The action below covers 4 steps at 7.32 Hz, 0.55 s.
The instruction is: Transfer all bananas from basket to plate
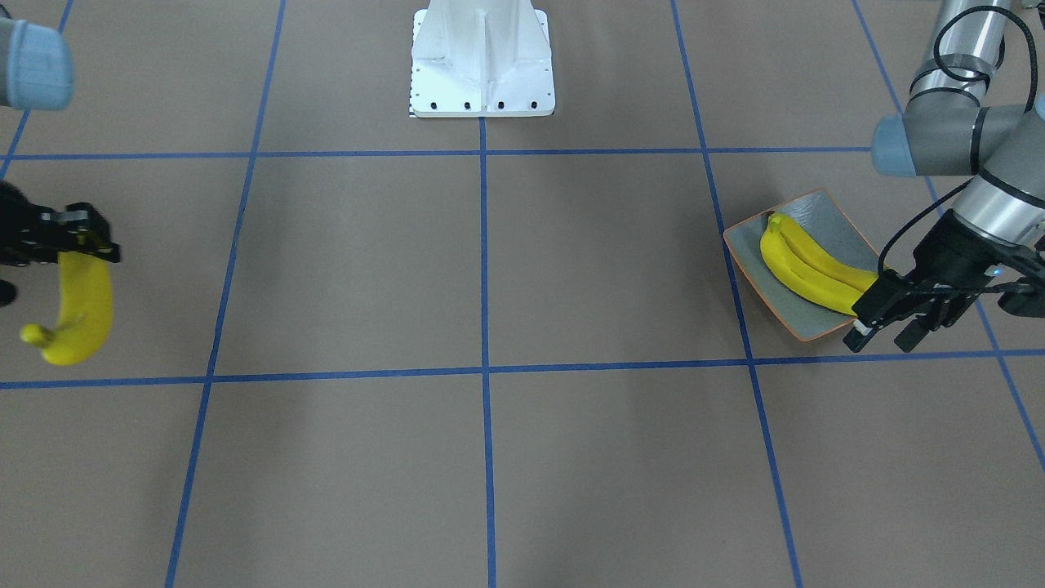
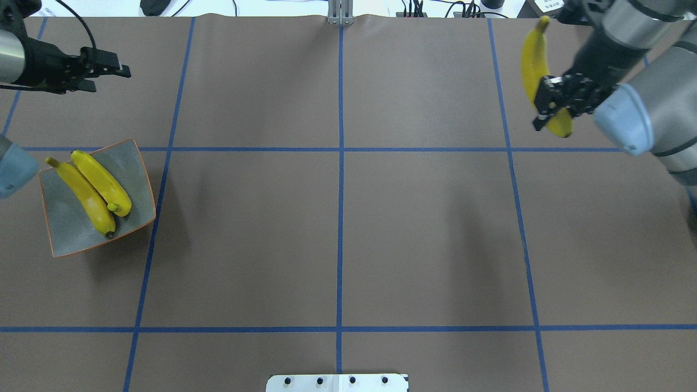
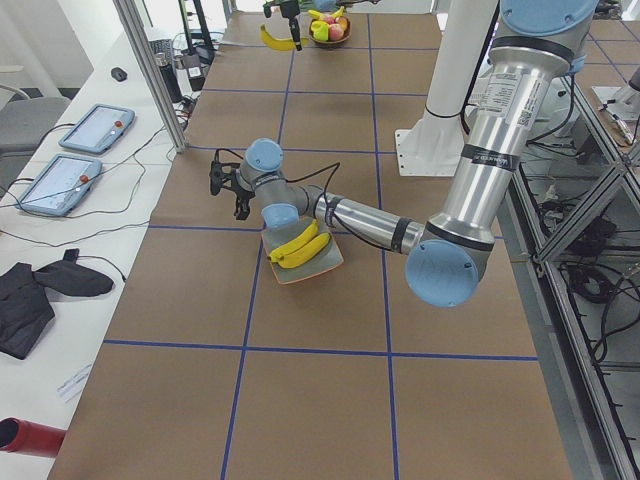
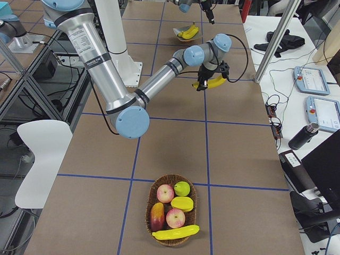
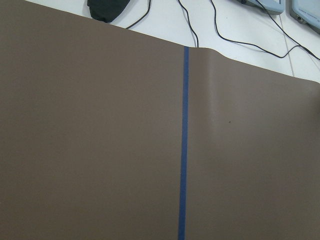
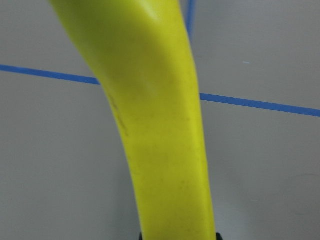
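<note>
Right claw holds banana: bright yellow, curved (faint scuffs).

No legible text anywhere. A white sticker on the left arm carries printed lines in the exterior left view, but they are too small to read. A second sticker on the right arm in the exterior right view is also unreadable. The handheld screens beside the counter show no readable characters.
</note>
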Tool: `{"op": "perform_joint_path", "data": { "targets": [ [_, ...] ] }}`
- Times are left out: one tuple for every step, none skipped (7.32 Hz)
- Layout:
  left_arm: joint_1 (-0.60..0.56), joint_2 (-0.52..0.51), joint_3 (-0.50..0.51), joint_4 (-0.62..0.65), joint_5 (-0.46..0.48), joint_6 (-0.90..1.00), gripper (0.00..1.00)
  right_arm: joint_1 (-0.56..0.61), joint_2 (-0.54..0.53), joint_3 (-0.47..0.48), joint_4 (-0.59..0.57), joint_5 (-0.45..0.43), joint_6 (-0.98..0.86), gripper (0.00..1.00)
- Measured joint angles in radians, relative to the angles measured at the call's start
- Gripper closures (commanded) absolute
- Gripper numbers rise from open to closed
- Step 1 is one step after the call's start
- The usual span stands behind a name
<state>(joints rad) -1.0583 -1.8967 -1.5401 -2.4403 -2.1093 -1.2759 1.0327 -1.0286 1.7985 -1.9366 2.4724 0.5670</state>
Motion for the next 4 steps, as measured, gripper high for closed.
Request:
{"op": "perform_joint_path", "data": {
  "targets": [
    [0.035,-0.043,0.000,-0.020,0.001,-0.085,0.00,-0.067,0.059,-0.026,0.097,0.000,0.158,1.00],
    [0.069,-0.071,0.000,-0.074,0.005,-0.181,0.00,-0.127,0.108,-0.054,0.187,-0.003,0.288,1.00],
    [0.098,-0.082,0.000,-0.154,0.016,-0.274,0.00,-0.176,0.146,-0.071,0.236,-0.006,0.364,1.00],
    [0.134,-0.086,0.000,-0.248,0.043,-0.361,0.00,-0.214,0.176,-0.078,0.257,-0.007,0.407,1.00]
  ]
}}
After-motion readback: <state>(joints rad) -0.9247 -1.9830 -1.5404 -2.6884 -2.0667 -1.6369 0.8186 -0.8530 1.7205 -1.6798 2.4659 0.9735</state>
